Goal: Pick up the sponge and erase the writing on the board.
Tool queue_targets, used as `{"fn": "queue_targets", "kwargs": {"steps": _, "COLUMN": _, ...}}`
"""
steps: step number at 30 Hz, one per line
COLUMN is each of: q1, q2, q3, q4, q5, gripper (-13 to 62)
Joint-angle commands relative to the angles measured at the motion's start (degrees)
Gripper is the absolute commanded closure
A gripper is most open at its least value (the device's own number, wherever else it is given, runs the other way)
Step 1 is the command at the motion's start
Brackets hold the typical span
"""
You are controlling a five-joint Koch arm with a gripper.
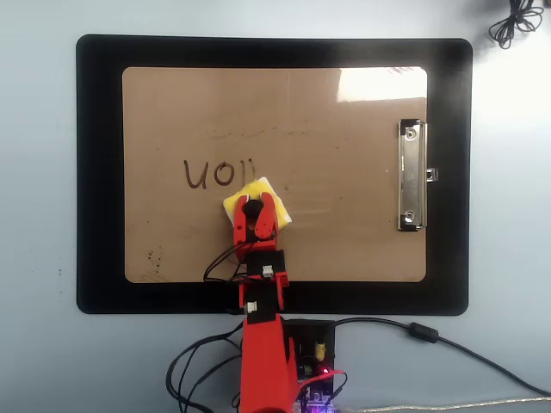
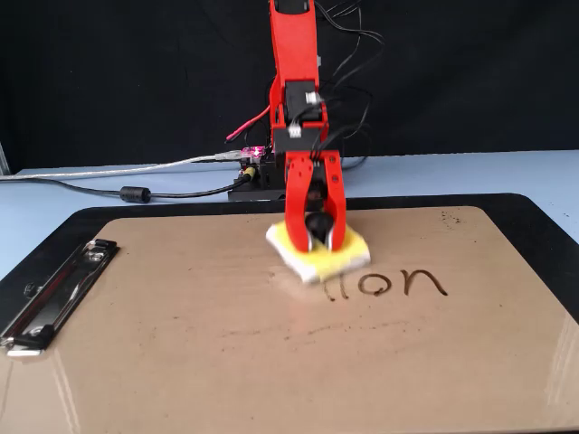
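Note:
The yellow sponge (image 1: 258, 194) (image 2: 348, 252) lies flat on the tan board (image 1: 344, 232) (image 2: 226, 362). My red gripper (image 1: 252, 209) (image 2: 317, 231) is shut on the sponge's black knob, pressing it down from above. Dark brown writing (image 1: 213, 174) (image 2: 398, 283) remains on the board; in the overhead view it sits just left of the sponge, in the fixed view just right of it. The sponge's edge touches the nearest strokes. The arm hides part of the sponge in both views.
A silver clip (image 1: 411, 175) (image 2: 54, 294) sits on the board's short edge. A black mat (image 1: 99, 172) lies under the board. The arm's base with cables (image 1: 301, 353) stands at the mat's edge. A faint smear (image 1: 258, 132) marks the board.

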Motion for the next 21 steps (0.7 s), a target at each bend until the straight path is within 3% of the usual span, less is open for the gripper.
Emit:
{"fn": "queue_targets", "kwargs": {"steps": 1, "q1": -2.11, "q2": 5.89, "q3": 1.67, "q4": 2.37, "q5": -1.58, "gripper": 57.4}}
{"fn": "queue_targets", "kwargs": {"steps": 3, "q1": -4.31, "q2": 1.49, "q3": 0.44, "q4": 1.23, "q5": -1.67, "gripper": 57.3}}
{"fn": "queue_targets", "kwargs": {"steps": 7, "q1": -4.83, "q2": -24.43, "q3": -19.34, "q4": -5.54, "q5": -1.67, "gripper": 57.3}}
{"fn": "queue_targets", "kwargs": {"steps": 10, "q1": -5.01, "q2": -31.11, "q3": -27.33, "q4": -6.68, "q5": -1.67, "gripper": 57.3}}
{"fn": "queue_targets", "kwargs": {"steps": 13, "q1": -5.19, "q2": -20.83, "q3": -18.37, "q4": -4.13, "q5": -1.67, "gripper": 57.3}}
{"fn": "queue_targets", "kwargs": {"steps": 18, "q1": -6.15, "q2": 13.71, "q3": 0.35, "q4": 16.70, "q5": -1.76, "gripper": 57.3}}
{"fn": "queue_targets", "kwargs": {"steps": 21, "q1": -7.21, "q2": 17.40, "q3": 0.18, "q4": 22.76, "q5": -1.85, "gripper": 57.4}}
